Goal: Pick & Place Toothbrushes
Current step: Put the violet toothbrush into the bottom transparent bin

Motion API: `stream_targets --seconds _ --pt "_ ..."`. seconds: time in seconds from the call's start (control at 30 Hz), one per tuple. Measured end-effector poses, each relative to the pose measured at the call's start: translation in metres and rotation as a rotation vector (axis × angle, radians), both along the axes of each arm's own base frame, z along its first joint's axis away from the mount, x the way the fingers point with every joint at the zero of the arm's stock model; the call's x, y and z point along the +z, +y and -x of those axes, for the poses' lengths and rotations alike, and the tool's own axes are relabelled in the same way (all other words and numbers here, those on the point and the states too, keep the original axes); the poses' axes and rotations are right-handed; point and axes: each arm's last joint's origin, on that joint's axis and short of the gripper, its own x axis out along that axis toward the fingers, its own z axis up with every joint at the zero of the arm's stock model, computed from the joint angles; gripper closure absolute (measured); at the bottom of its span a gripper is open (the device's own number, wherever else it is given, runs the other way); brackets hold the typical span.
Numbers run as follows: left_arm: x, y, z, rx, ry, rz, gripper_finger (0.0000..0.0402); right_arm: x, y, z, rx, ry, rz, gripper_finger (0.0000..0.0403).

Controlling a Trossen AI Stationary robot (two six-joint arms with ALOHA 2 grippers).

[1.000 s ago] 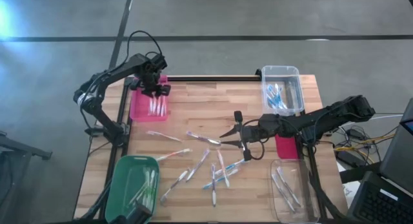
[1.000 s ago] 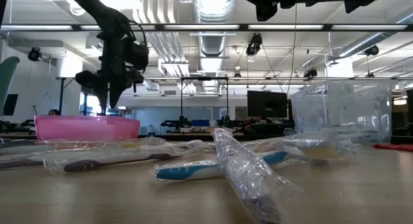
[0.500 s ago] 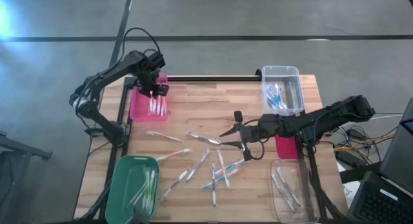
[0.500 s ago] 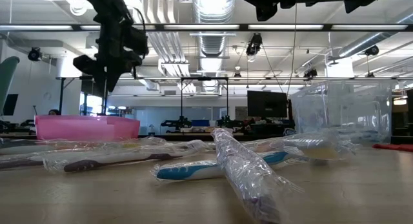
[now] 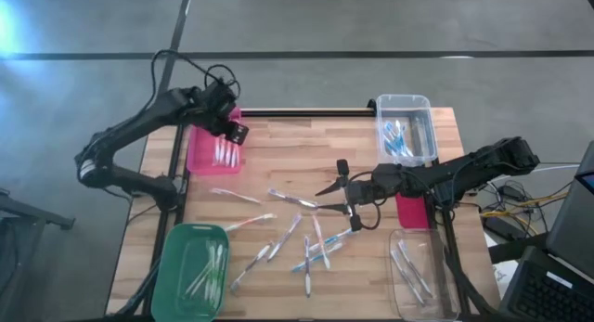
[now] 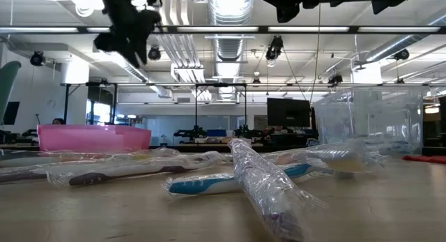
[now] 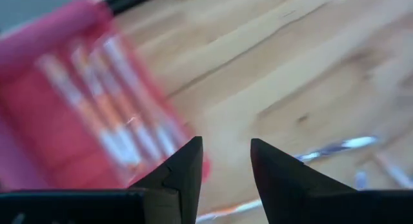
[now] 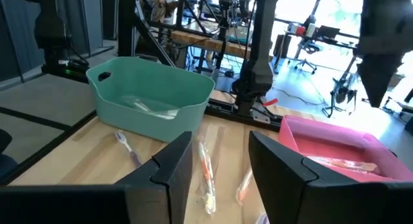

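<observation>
The left end effector hangs over the pink bin at the tabletop's far left corner, fingers parted and empty. The right end effector, also parted and empty, hovers mid-tabletop above scattered toothbrushes, their wrappers blurring detail.

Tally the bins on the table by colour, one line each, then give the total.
Pink bin: 1
Green bin: 1
Clear bins: 2
Total: 4
</observation>
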Motion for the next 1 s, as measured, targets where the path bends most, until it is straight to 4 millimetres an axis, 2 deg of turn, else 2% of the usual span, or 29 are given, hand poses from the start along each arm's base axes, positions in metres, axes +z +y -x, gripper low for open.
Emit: stream_targets --seconds 0.3,0.53,0.73,0.83,1.0 --pt "0.033 -0.054 -0.026 -0.274 -0.295 -0.191 0.0266 0.0 0.0 0.0 -0.004 0.003 -0.037 0.0279" --pt "0.04 -0.1 -0.05 -0.546 -0.416 -0.25 0.0266 -0.002 0.0 0.002 -0.005 0.044 -0.03 0.0304" --pt "0.027 -0.129 -0.068 -0.728 -0.371 -0.257 0.0266 0.004 -0.001 0.008 -0.005 0.044 -0.034 0.0326" --pt "0.011 -0.138 -0.081 -0.815 -0.303 -0.265 0.0266 0.005 -0.002 0.011 -0.006 0.047 -0.035 0.0336" --pt "-0.017 -0.143 -0.106 -0.922 -0.18 -0.283 0.0266 0.004 -0.002 0.013 -0.014 0.088 -0.08 0.0351"
